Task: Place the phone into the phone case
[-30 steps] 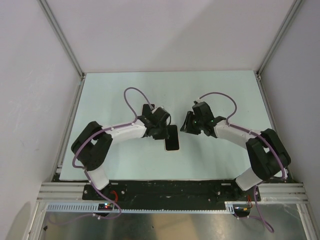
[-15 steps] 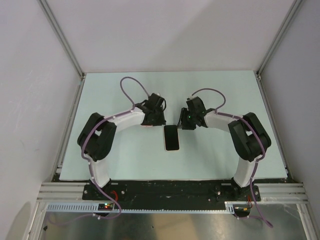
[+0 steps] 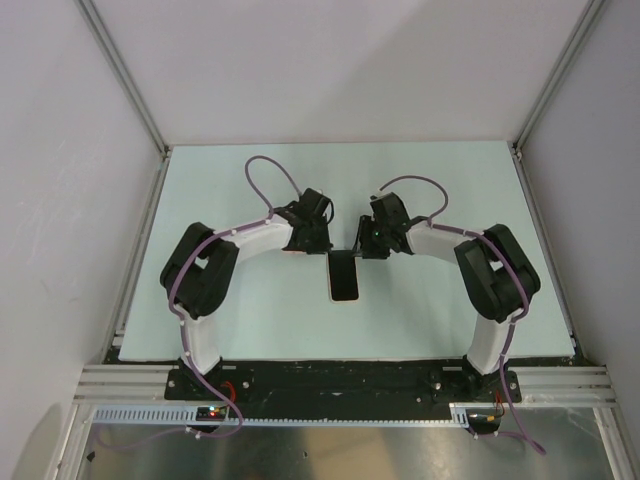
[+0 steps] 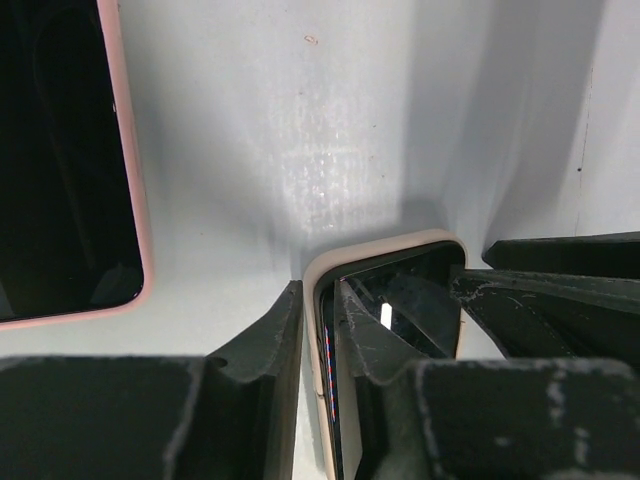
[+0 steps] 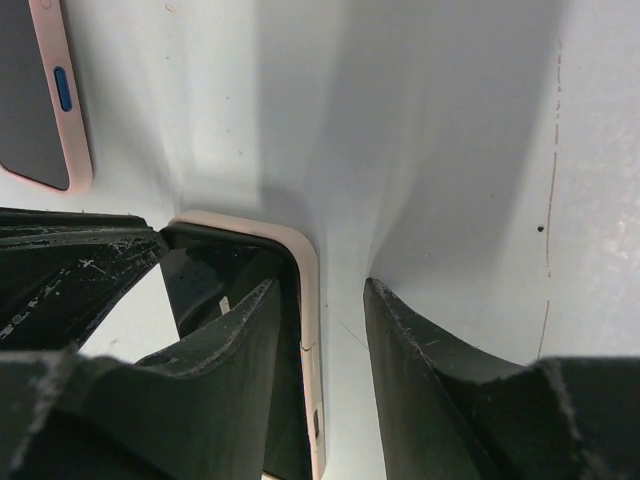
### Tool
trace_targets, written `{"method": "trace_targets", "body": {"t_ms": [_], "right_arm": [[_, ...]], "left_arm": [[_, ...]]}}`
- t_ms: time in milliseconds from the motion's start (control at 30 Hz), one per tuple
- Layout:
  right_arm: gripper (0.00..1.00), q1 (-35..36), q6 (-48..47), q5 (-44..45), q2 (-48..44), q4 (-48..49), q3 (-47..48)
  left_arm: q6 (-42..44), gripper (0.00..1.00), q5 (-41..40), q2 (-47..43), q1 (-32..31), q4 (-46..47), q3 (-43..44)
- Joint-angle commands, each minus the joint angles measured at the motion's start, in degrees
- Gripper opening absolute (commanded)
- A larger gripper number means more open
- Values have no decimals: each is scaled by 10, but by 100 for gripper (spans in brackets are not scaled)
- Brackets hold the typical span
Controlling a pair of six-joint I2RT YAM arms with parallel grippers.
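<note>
Both arms have moved since a second ago: the left gripper, then at the phone's left edge, has gone toward its far end, and the right has come slightly inward to the phone [image 3: 344, 282], which has barely shifted. Phone lies flat, screen up, seated in the case [image 4: 385, 243], near the middle of the table [image 3: 250, 320], long axis toward the near edge. Left gripper [image 4: 318, 288]: fingers nearly together, clamped on the case's side rim by the far corner, with the outer finger [image 4: 265, 350] against the outside of the rim and the inner finger [image 4: 368, 335] on the glass. Right gripper [image 5: 320, 283]: released, straddling the opposite rim; inner finger [image 5: 235, 340] over the screen, contact unclear, and outer finger [image 5: 420, 370] standing off the rim with bare table between. Second pink-rimmed slab [image 4: 60, 160] lies apart at the upper left corner of both wrist views; identity unclear.
</note>
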Motion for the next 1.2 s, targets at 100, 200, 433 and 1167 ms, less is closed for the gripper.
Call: {"method": "trace_targets", "body": {"t_ms": [100, 200, 433, 1167], "right_arm": [[45, 15, -13, 8, 21, -8, 28], [45, 22, -16, 16, 28, -16, 37], [45, 32, -18, 30, 40, -30, 46], [44, 56, -31, 59, 48, -60, 45]], "left_arm": [[1, 19, 1, 18, -8, -3, -5], [-4, 17, 1, 23, -17, -2, -16], [-15, 10, -7, 37, -32, -2, -36], [-33, 1, -42, 25, -59, -2, -61]]}}
